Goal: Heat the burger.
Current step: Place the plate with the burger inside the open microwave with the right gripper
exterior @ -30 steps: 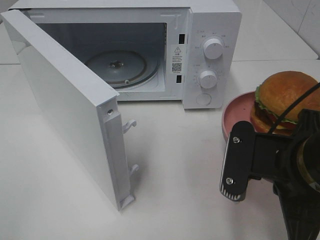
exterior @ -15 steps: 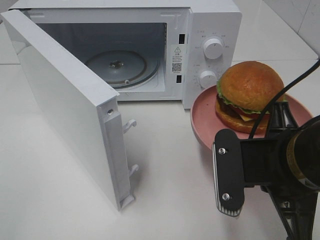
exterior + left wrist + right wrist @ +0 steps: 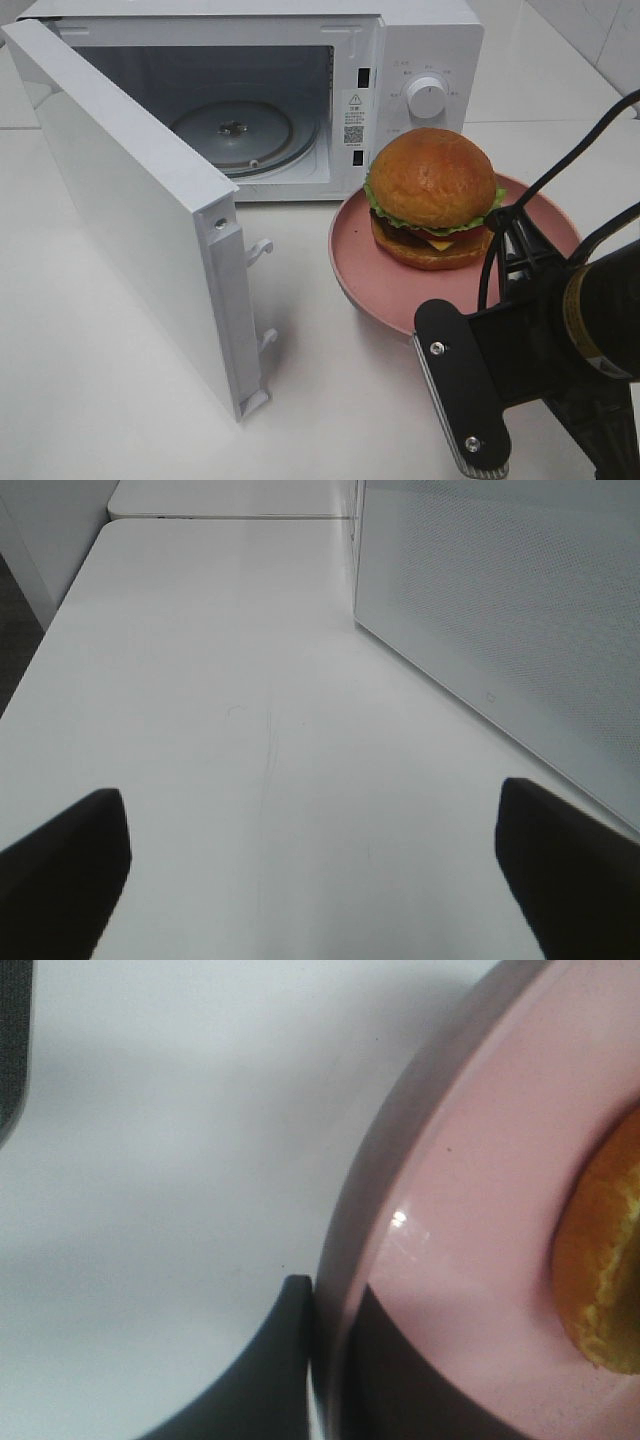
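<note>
The burger (image 3: 432,195), with its golden bun and green lettuce, sits on a round pink plate (image 3: 350,265). My right gripper (image 3: 515,240) is shut on the plate's right rim and holds it in front of the microwave's control panel. In the right wrist view the gripper (image 3: 335,1360) pinches the plate's rim (image 3: 480,1210), and the burger's edge (image 3: 605,1280) shows on the plate. My left gripper (image 3: 310,865) stands open over bare table beside the microwave door and shows only in its own wrist view.
The white microwave (image 3: 420,40) stands at the back, its door (image 3: 130,210) swung wide open to the left. Its glass turntable (image 3: 235,130) is bare. The upper knob (image 3: 427,97) shows above the burger. White tabletop (image 3: 330,400) lies in front.
The right gripper has carried the plate and burger leftward from the right edge to in front of the control panel, near the microwave's opening. The left gripper has not moved.
</note>
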